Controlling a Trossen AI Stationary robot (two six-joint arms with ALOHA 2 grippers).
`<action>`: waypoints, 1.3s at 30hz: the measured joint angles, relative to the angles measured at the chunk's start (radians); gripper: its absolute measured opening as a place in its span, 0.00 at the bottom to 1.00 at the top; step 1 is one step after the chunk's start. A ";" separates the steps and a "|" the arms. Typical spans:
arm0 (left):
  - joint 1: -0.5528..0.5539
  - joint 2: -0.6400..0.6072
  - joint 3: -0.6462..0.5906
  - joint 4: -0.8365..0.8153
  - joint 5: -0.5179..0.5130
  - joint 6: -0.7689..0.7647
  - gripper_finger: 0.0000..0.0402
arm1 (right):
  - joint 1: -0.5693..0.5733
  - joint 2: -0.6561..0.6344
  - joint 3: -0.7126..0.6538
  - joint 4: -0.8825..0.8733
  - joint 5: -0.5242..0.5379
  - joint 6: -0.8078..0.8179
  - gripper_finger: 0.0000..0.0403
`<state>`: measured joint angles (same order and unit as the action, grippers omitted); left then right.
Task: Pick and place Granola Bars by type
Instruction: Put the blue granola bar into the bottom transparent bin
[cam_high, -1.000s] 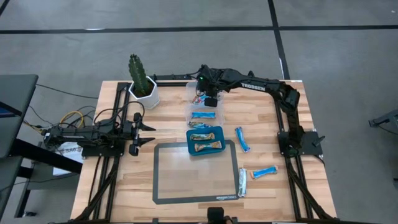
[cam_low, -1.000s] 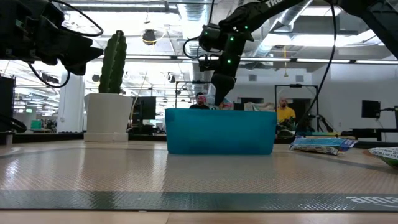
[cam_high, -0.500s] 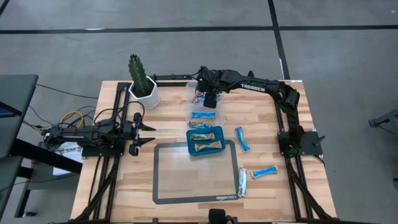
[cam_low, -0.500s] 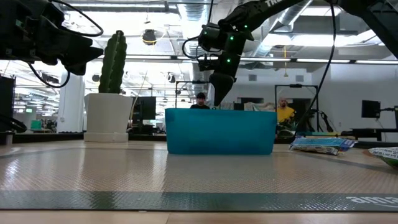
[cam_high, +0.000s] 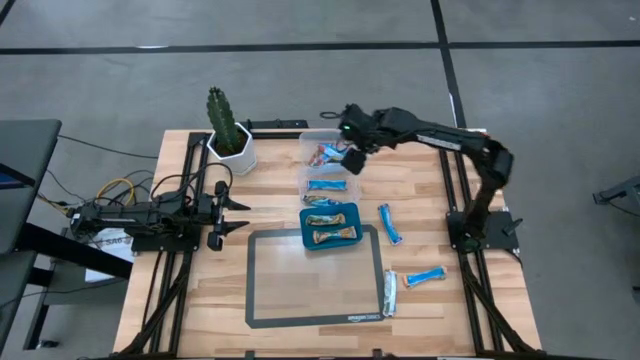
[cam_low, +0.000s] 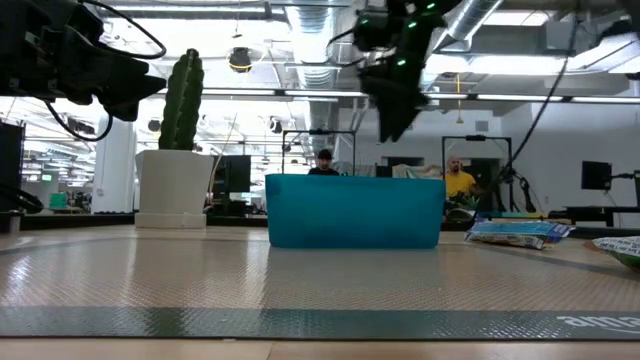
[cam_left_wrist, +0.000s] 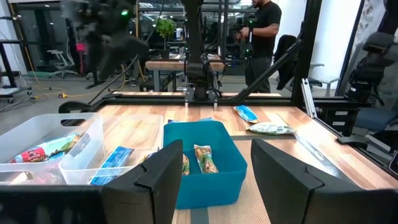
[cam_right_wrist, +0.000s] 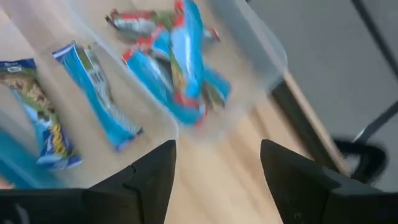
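Granola Bars (cam_high: 328, 154) mostly binned, three loose on table (cam_high: 420, 190); right gripper (cam_high: 352, 161) spread empty, left gripper (cam_high: 240, 214) spread idle

Cactus (cam_high: 226, 125) beside bins (cam_high: 322, 165), mat (cam_high: 313, 278) open

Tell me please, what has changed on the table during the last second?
The right gripper has lifted out of the far clear bin and swung toward the table's right side; its fingers are open and empty. The left gripper stayed parked at the left side. The teal tray, the cactus pot and the loose bars have not moved.
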<state>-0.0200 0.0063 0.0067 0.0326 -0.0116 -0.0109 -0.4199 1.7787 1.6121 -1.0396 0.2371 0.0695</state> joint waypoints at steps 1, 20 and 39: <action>0.000 0.000 0.000 0.000 0.000 0.000 0.46 | 0.002 -0.040 -0.042 0.000 0.000 0.037 0.57; 0.000 0.000 0.000 0.000 -0.001 0.000 0.46 | 0.286 -0.482 -0.731 0.030 -0.057 0.828 0.57; 0.000 0.000 0.000 0.000 -0.002 0.000 0.46 | 0.422 -0.325 -0.859 0.296 -0.157 0.892 0.57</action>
<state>-0.0200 0.0067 0.0070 0.0326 -0.0132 -0.0109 0.0021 1.4540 0.7532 -0.7438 0.0805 0.9618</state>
